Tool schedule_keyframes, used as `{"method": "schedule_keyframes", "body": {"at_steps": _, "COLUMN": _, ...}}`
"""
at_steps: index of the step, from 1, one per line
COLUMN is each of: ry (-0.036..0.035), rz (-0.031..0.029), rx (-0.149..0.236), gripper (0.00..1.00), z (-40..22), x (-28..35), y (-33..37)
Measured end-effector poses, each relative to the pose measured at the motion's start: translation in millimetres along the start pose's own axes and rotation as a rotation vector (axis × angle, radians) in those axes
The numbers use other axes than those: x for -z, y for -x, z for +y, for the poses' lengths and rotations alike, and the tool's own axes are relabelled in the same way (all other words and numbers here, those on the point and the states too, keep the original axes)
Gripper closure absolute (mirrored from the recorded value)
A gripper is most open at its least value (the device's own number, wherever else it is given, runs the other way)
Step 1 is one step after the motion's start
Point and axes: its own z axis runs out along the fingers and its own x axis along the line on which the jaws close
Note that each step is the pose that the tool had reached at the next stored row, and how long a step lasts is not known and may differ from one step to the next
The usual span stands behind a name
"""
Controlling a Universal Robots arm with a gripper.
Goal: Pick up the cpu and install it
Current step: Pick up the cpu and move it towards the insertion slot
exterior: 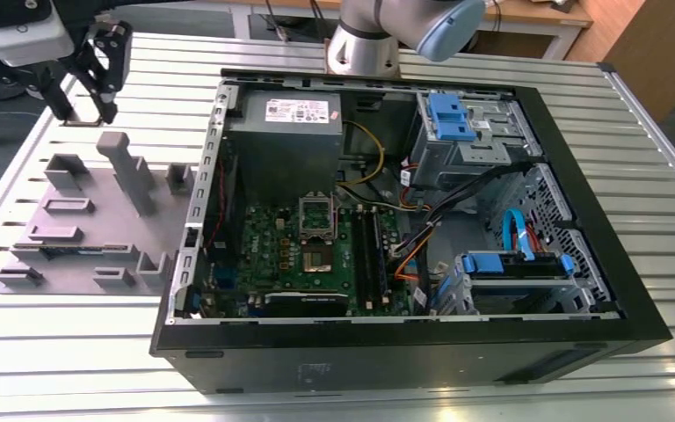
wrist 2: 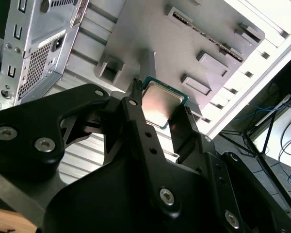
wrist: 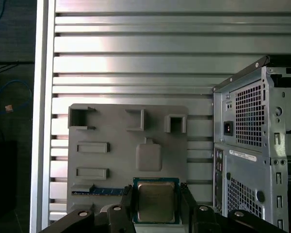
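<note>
The cpu (wrist: 156, 201) is clamped in the claw (wrist 2: 161, 104).
It is pinched by its edges between narrowly parted fingers; the fixture (wrist: 116, 131) lies beneath the claw, and a board (exterior: 279, 255) is held in the open case (exterior: 373, 360) alongside.

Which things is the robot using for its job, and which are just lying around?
Job: small silver-grey square cpu, clamped in black gripper; green motherboard with dark metal socket frame.
Lying about: grey plastic fixture plate; grey power supply box; blue plastic drive cage.
</note>
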Motion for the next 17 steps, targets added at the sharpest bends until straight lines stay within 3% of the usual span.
{"method": "schedule_keyframes", "body": {"at_steps": 5, "ry": 0.0001, "rz": 0.0, "rx": 0.0, "gripper": 0.53, "z": 0.4, "x": -0.1, "y": 9.3}}
{"method": "schedule_keyframes", "body": {"at_steps": 6, "ry": 0.0, "rz": 0.0, "rx": 0.0, "gripper": 0.53, "z": 0.6, "x": -0.1, "y": 15.7}}
{"method": "schedule_keyframes", "body": {"at_steps": 17, "ry": 0.0001, "rz": -0.0001, "rx": 0.0, "gripper": 0.53, "z": 1.0, "x": -0.5, "y": 46.6}}
